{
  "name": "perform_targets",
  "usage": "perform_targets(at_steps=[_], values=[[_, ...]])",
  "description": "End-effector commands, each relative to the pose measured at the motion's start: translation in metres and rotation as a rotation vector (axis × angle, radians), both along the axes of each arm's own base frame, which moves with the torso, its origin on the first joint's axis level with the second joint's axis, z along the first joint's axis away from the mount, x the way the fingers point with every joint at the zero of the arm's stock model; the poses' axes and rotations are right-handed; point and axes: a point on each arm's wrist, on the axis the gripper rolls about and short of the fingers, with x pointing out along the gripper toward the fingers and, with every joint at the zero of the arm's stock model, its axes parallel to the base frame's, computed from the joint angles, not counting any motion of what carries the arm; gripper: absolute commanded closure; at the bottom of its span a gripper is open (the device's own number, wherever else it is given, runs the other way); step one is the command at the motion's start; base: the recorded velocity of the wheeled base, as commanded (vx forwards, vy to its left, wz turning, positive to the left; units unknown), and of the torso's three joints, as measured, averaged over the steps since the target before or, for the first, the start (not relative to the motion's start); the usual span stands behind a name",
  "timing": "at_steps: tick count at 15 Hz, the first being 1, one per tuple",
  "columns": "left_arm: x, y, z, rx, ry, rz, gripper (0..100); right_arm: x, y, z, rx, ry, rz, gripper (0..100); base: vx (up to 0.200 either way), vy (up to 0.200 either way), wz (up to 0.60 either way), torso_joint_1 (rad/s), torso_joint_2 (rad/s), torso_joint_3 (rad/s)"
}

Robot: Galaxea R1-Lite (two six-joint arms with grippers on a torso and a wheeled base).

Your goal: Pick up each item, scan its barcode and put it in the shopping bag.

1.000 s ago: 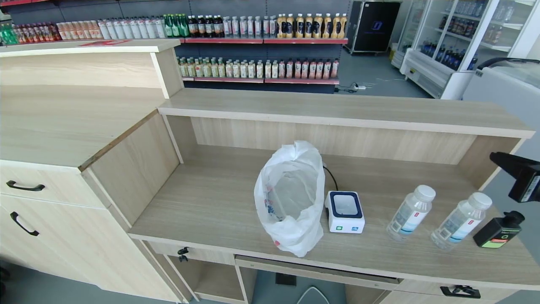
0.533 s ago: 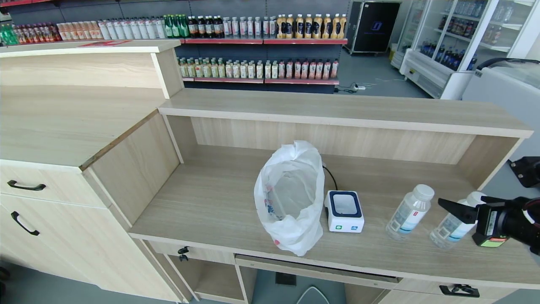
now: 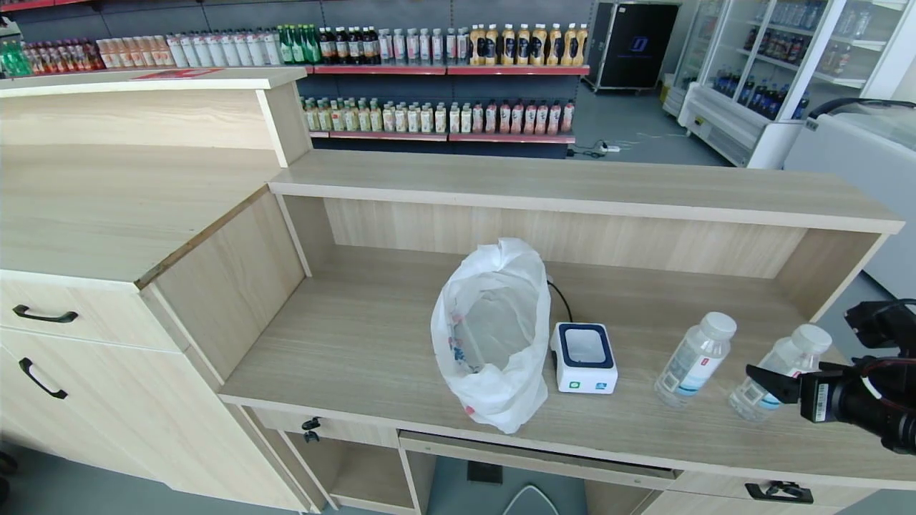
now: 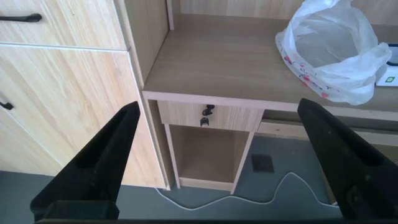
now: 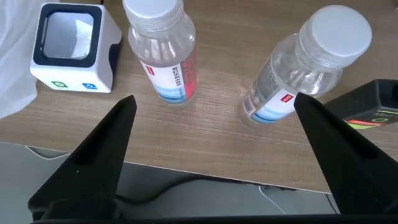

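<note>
Right gripper [image 5: 214, 106], jaws spread wide and empty, hovers over the right end of the counter [image 3: 358, 343], facing two upright water bottles. The outer bottle [image 3: 776, 372] is partly behind one finger; the inner bottle [image 3: 695, 360] stands between it and the scanner [image 3: 583, 356]. A dark bottle [image 5: 373, 99] is cut off by the frame's edge. Left gripper [image 4: 219, 106], equally wide and empty, hangs low before the counter front. The bag [image 3: 494, 336] stands open, touching the scanner.
</note>
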Motion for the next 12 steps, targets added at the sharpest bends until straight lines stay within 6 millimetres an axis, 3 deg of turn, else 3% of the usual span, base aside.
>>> perform_targets(at_steps=[1, 6, 12], values=[[0.000, 0.000, 0.000, 0.000, 0.001, 0.000, 0, 0.013, -0.002, -0.022, -0.004, 0.067, 0.021, 0, 0.000, 0.000, 0.00, 0.000, 0.00, 0.000], [0.000, 0.000, 0.000, 0.000, 0.001, 0.000, 0, 0.030, -0.004, -0.041, -0.036, 0.096, 0.052, 0, 0.000, 0.000, 0.00, 0.000, 0.00, 0.000], [0.000, 0.000, 0.000, 0.000, 0.001, 0.000, 0, 0.060, 0.011, -0.054, -0.073, 0.043, 0.198, 0, 0.000, 0.000, 0.00, 0.000, 0.00, 0.000]])
